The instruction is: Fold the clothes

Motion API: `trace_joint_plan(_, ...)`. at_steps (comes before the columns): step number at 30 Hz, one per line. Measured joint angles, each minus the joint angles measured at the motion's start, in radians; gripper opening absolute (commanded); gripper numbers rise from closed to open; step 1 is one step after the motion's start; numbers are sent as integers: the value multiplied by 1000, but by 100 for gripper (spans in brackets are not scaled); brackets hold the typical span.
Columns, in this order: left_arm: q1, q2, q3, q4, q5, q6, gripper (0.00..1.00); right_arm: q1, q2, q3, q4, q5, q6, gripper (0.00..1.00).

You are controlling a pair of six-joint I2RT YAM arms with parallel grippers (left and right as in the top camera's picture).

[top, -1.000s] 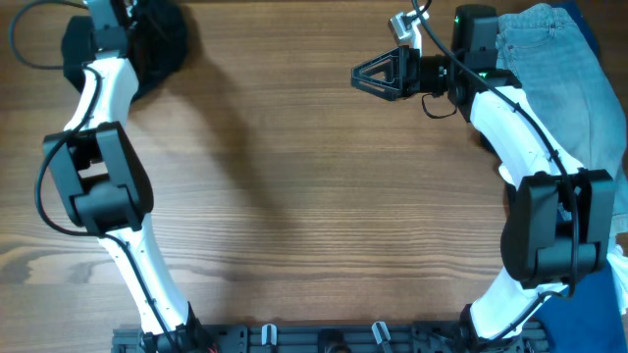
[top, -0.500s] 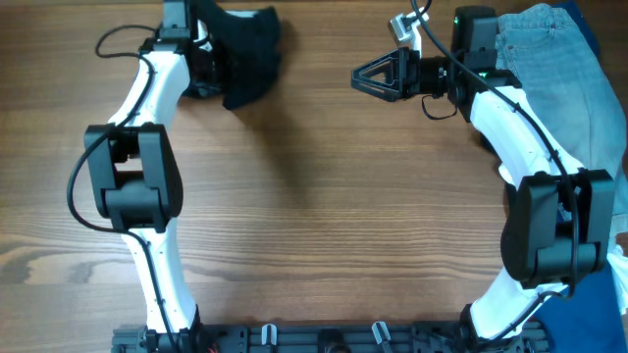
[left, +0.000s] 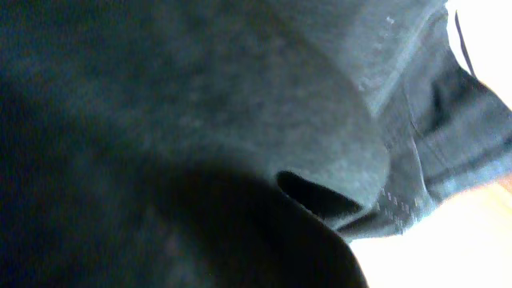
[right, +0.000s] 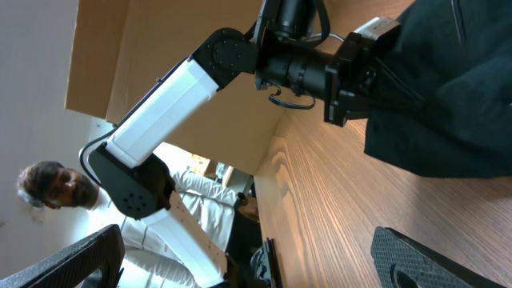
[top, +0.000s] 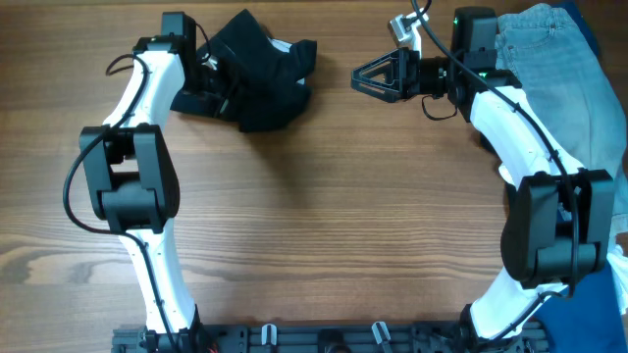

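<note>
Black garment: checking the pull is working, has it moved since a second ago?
Yes. The black garment has slid right, from the far-left corner toward the stationary right gripper, dragged by the left gripper.

the left arm and right arm match: smooth white shells on the long links, bulky black housings at the joints. thin black cables loop off each one. a green light glows by the right wrist, whose fingers are black, skeletal triangles.
</note>
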State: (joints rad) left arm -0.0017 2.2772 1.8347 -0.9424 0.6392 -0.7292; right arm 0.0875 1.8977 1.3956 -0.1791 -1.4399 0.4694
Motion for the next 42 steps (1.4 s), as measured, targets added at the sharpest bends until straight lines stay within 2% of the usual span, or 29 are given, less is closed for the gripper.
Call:
trace_joint_plan(2,-3,0,0,21,-134,48,4,0,0,0,0,0,2,100)
trace_joint_plan(3,-6,0,0,51,-248,95,4,0,0,0,0,0,4,100)
trace_joint_plan(9,-20,-5,0,135,-565,211,4,0,0,0,0,0,27,100)
trace_joint_plan(12,-20,-5,0,165,-652,229,4,0,0,0,0,0,31,100)
trace_joint_plan(16,-20,-5,0,181,-688,232,4,0,0,0,0,0,31,100)
trace_joint_plan(17,-20,-5,0,181,-694,232,7,0,0,0,0,0,31,100)
trace_joint_plan(18,-20,-5,0,180,-695,232,34,0,0,0,0,0,31,100)
trace_joint_plan(19,-19,-5,0,177,-696,235,87,0,0,0,0,0,31,100)
trace_joint_plan(20,-19,-5,0,172,-698,238,100,0,0,0,0,0,31,100)
trace_joint_plan(21,-20,-5,0,164,-705,239,98,0,0,0,0,0,31,100)
trace_joint_plan(22,-17,-5,0,146,-714,239,80,0,0,0,0,0,31,100)
trace_joint_plan(23,-14,-5,0,137,-719,239,48,0,0,0,0,0,31,100)
trace_joint_plan(24,-11,-5,0,130,-721,238,32,0,0,0,0,1,31,100)
trace_joint_plan(25,-7,-5,0,123,-721,235,33,0,0,0,0,2,31,100)
trace_joint_plan(26,-5,-5,0,119,-720,239,13,0,0,0,0,4,31,100)
trace_joint_plan(27,-5,-5,0,113,-721,242,4,0,0,0,0,5,31,100)
trace_joint_plan(34,-2,-5,0,61,-721,246,5,0,0,0,0,5,31,100)
trace_joint_plan(35,0,-5,0,54,-721,246,32,0,0,0,0,5,31,100)
trace_joint_plan(36,2,-5,0,51,-721,246,90,0,0,0,0,5,31,100)
trace_joint_plan(37,5,-5,0,48,-721,248,100,0,0,0,0,5,31,100)
trace_joint_plan(42,42,-5,0,27,-711,246,100,0,0,0,0,5,30,100)
